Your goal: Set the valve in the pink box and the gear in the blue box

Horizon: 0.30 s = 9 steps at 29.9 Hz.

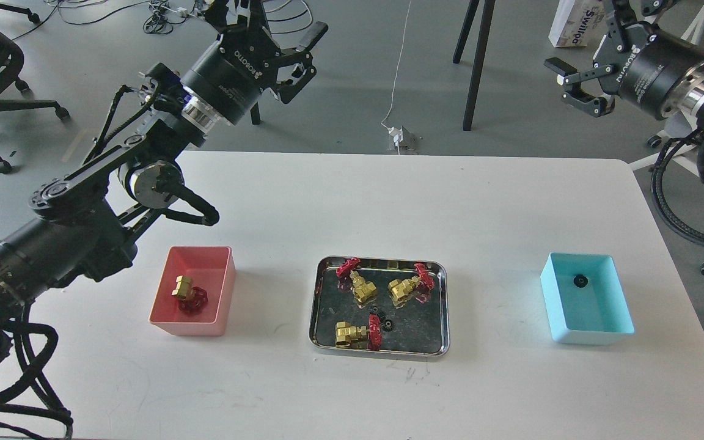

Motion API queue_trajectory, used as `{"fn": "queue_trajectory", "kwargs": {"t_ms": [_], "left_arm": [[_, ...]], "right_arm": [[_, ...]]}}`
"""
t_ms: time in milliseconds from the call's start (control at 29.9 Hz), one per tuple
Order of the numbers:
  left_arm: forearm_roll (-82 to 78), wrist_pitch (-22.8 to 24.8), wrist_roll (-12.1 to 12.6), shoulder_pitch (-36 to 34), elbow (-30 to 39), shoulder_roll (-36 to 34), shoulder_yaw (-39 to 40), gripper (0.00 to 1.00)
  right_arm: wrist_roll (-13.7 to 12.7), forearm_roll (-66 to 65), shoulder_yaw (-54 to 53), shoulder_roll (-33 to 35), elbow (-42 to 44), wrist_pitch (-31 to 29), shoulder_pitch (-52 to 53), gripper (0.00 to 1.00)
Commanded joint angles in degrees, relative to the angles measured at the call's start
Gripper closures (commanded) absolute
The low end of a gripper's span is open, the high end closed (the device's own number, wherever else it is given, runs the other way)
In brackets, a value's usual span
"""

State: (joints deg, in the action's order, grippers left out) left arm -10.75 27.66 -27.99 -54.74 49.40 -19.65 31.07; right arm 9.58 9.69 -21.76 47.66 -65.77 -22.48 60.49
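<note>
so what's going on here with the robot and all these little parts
A two-armed robot is sorting parts from a steel tray into bins. One valve already lies in the pink box, and one gear sits in the blue box. Three valves and a couple of small black gears remain in the tray. The left gripper and right gripper are raised above the table's far edge, open and empty.

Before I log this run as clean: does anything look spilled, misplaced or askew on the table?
Nothing stands out. One valve lies in the pink box, one gear in the blue box. Three valves and a couple of gears remain inside the steel tray, lying at mixed angles. Both claws, left and right, are open above the table.
</note>
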Motion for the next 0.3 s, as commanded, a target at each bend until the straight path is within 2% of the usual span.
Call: {"fn": "queue_trajectory", "kwargs": {"t_ms": [0,33,100,267], "left_arm": [[8.62,0.34,-0.01,-1.68,-6.94,-0.21,0.04,0.03],[11.25,0.34,-0.01,-1.33,-7.73,0.05,0.13,0.01],[13.82,0.34,-0.01,-0.63,-7.83,0.58,0.22,0.01],[14.01,0.34,-0.01,2.80,-7.92,3.65,0.92,0.01]], "right_arm": [[8.25,5.51,-0.74,-4.92,10.55,-5.52,-2.30,0.00],[9.31,5.69,-0.91,-7.73,13.01,-5.52,-2.65,0.00],[9.58,5.69,-1.09,-10.47,15.22,-5.52,-3.27,0.00],[10.72,5.78,-2.40,-12.06,16.02,-5.52,-4.15,0.00]]}}
